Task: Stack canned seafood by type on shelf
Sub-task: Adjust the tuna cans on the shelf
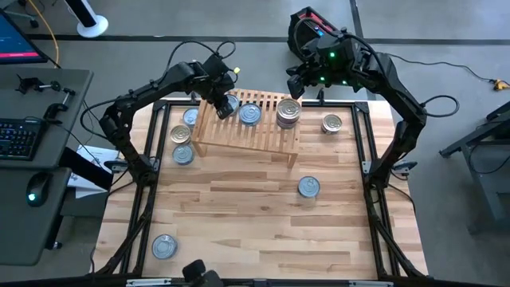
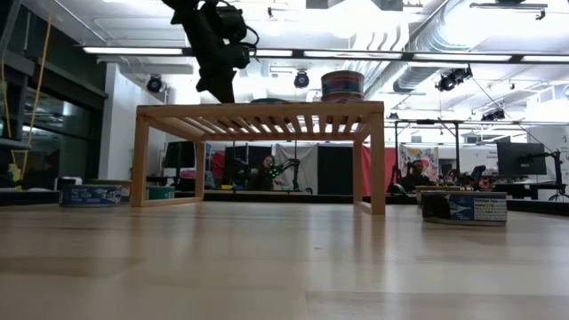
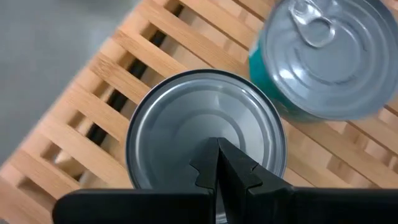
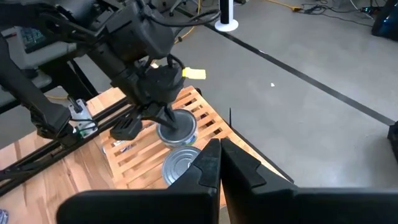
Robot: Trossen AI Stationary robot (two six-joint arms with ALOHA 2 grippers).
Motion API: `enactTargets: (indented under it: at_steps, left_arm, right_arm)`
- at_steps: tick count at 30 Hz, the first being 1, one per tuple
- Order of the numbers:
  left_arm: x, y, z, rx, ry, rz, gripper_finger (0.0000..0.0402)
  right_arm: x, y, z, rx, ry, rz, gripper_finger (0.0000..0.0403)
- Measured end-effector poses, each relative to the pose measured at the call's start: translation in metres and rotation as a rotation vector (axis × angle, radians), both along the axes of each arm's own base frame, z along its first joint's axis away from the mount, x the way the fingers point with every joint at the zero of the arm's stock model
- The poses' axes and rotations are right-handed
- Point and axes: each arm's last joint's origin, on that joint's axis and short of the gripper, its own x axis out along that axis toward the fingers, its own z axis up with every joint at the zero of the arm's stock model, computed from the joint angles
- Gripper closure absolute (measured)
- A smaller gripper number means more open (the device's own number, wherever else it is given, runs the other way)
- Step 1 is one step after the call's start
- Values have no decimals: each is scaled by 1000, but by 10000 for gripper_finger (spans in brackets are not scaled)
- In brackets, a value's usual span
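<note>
The light-wood shelf (image 1: 239, 137) (image 2: 258, 112) stands at the table's far side. On its slats sit a can with a plain silver top (image 3: 205, 127) (image 4: 180, 127), a teal-sided pull-tab can (image 3: 326, 59) (image 1: 249, 114) and a short stack of cans (image 1: 288, 112) (image 2: 342, 85). My left gripper (image 3: 217, 149) (image 1: 225, 102) is shut and points steeply down over the plain-topped can at the shelf's left end. My right gripper (image 4: 219, 149) (image 1: 293, 80) hangs shut and empty, high above the shelf's far right side. My left gripper's shut fingertips (image 3: 210, 155) stand over the middle of the can's plain top (image 3: 186, 124), coming from above at a slant. The can sits flat on the slats. Whether the tips touch the top I cannot tell.
Loose cans lie on the plank table: three left of the shelf (image 1: 183, 135), one right of it (image 1: 331, 123), one at mid-right (image 1: 308, 186) and one near the front left (image 1: 163, 245). A desk with a keyboard (image 1: 20, 135) stands beyond the table's left edge.
</note>
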Motion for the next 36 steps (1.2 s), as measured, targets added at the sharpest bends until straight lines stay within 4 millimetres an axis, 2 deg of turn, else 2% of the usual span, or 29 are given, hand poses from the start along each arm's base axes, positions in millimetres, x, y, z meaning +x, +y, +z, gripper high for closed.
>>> enactTargets:
  at_steps: [7, 10, 15, 26, 36]
  left_arm:
    - [10, -29, -1, -44, 55, -57, 401]
    - [18, -36, 0, 7, 50, -72, 401]
    - [31, -39, 2, 74, -22, -88, 401]
    - [45, -48, 4, 117, -95, -117, 401]
    - [50, -52, 5, 143, -110, -136, 401]
  right_arm:
    - [0, 0, 0, -12, 11, 13, 403]
    - [0, 0, 0, -14, 12, 15, 403]
    - [0, 0, 0, -12, 11, 18, 403]
    - [0, 1, 0, -5, 8, 32, 403]
    - [0, 1, 0, -5, 8, 32, 403]
